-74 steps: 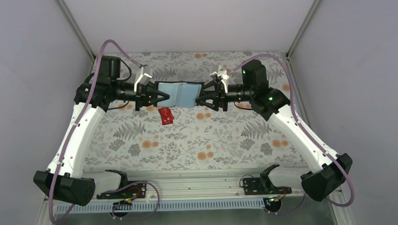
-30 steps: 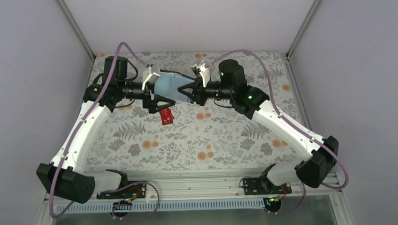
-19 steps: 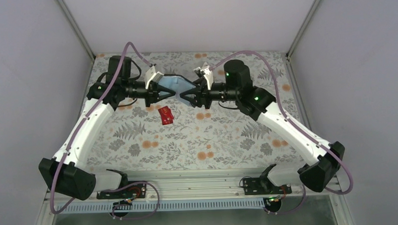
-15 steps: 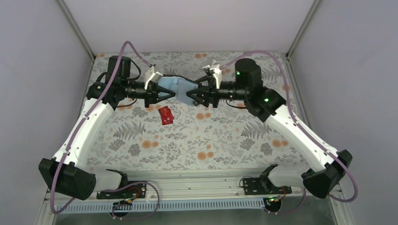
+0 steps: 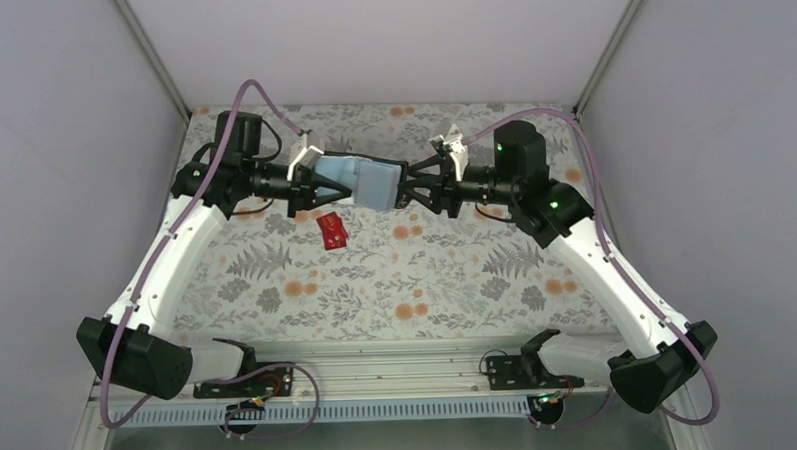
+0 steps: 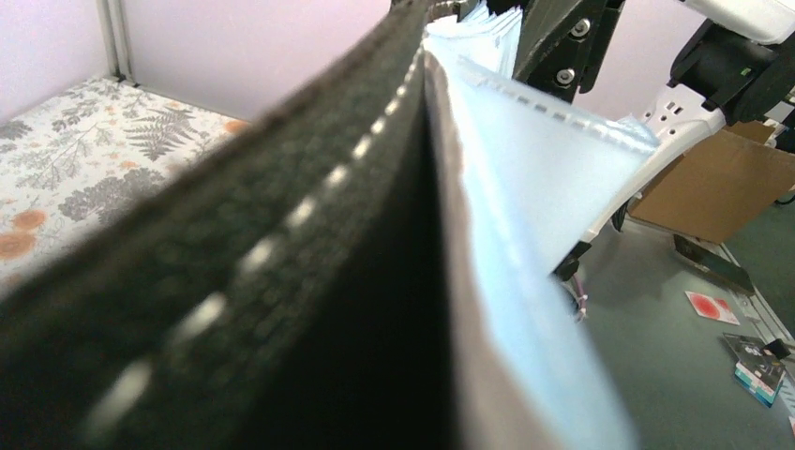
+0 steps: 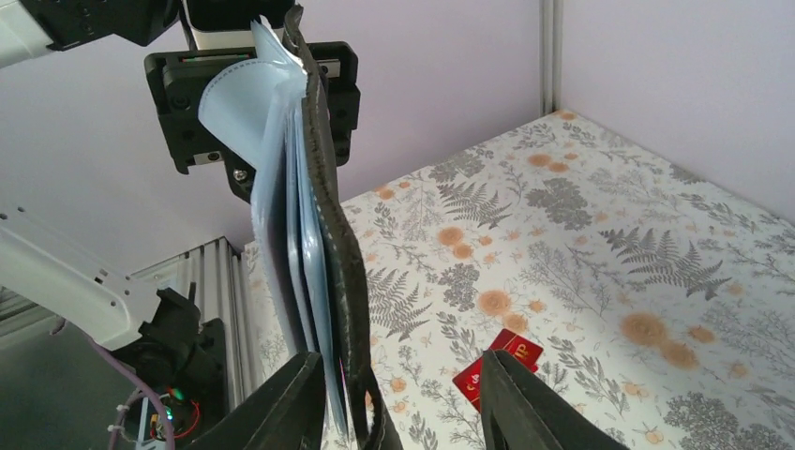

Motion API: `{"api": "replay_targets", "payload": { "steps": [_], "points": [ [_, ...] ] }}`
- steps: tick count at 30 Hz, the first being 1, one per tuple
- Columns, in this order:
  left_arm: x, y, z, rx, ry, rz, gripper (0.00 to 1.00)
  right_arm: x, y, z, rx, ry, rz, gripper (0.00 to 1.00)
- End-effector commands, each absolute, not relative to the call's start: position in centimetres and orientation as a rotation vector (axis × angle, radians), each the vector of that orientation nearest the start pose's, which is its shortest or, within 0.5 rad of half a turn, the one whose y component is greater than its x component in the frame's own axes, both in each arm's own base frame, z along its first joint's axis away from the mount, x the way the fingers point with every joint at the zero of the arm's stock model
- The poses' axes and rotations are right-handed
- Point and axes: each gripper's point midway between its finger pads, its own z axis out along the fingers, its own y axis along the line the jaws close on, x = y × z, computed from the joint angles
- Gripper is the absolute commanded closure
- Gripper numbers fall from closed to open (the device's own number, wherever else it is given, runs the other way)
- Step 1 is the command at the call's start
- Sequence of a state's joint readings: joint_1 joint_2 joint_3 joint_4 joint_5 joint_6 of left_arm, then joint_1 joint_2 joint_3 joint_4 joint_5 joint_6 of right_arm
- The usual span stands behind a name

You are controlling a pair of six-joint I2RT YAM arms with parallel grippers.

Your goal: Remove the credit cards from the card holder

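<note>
The card holder [image 5: 365,181] hangs in the air over the back of the table, black outside and light blue inside. My left gripper [image 5: 335,184] is shut on its left end; in the left wrist view the card holder [image 6: 328,234] fills the picture and hides the fingers. My right gripper [image 5: 405,192] is open at its right end. In the right wrist view the card holder [image 7: 319,187] hangs edge-on between the spread fingers of the right gripper [image 7: 401,358], close to the left one. Red credit cards [image 5: 331,230] lie overlapped on the cloth below, and they show as red credit cards [image 7: 502,366] beside the right finger.
A floral cloth [image 5: 456,273] covers the table, and pale walls close it in on three sides. A metal rail [image 5: 399,360] with both arm bases runs along the near edge. The left arm's camera block [image 7: 253,94] sits right behind the holder.
A second ago the right gripper held the holder and the left one was open. The left has since shut on it. The right has opened and drawn back to the right.
</note>
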State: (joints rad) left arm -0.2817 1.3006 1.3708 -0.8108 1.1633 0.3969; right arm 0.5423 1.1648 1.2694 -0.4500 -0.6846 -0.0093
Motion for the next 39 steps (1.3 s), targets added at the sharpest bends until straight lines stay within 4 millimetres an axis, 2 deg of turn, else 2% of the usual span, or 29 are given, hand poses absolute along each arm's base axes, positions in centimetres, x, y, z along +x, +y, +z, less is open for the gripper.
{"api": "replay_targets", "payload": {
  "steps": [1,6,9,13,15,17,20,26,34,39],
  "points": [
    [23.3,-23.4,36.2,1.224,1.593,-1.25,0.98,24.3,27.4,36.7,-0.988,1.711,1.04,0.56],
    [23.9,-23.4,35.8,1.197,1.628,-1.239,0.98,22.6,28.3,37.9,-1.067,1.627,1.163,0.44],
    [24.3,-23.4,35.7,1.183,1.643,-1.226,0.98,21.0,28.6,37.6,-1.155,1.59,1.22,0.36],
    [24.6,-23.3,35.5,1.176,1.655,-1.21,0.98,20.9,28.3,36.3,-1.16,1.635,1.193,0.35],
    [24.8,-23.4,35.3,1.174,1.661,-1.201,0.98,20.9,28.6,36.3,-1.162,1.629,1.207,0.35],
    [24.7,-23.4,35.4,1.175,1.659,-1.208,0.98,21.6,28.9,36.6,-1.134,1.626,1.202,0.42],
    [24.5,-23.4,35.5,1.181,1.651,-1.215,0.98,22.5,29.1,37.5,-1.089,1.607,1.182,0.62],
    [24.1,-23.4,35.6,1.193,1.634,-1.234,0.98,22.9,28.9,37.7,-1.061,1.607,1.139,0.79],
    [24.1,-23.7,35.2,1.195,1.642,-1.245,0.98,24.9,29.5,37.1,-0.972,1.65,1.129,0.78],
    [24.2,-23.8,34.9,1.191,1.652,-1.246,0.98,25.1,31.0,36.4,-0.988,1.675,1.142,0.7]
  ]
}}
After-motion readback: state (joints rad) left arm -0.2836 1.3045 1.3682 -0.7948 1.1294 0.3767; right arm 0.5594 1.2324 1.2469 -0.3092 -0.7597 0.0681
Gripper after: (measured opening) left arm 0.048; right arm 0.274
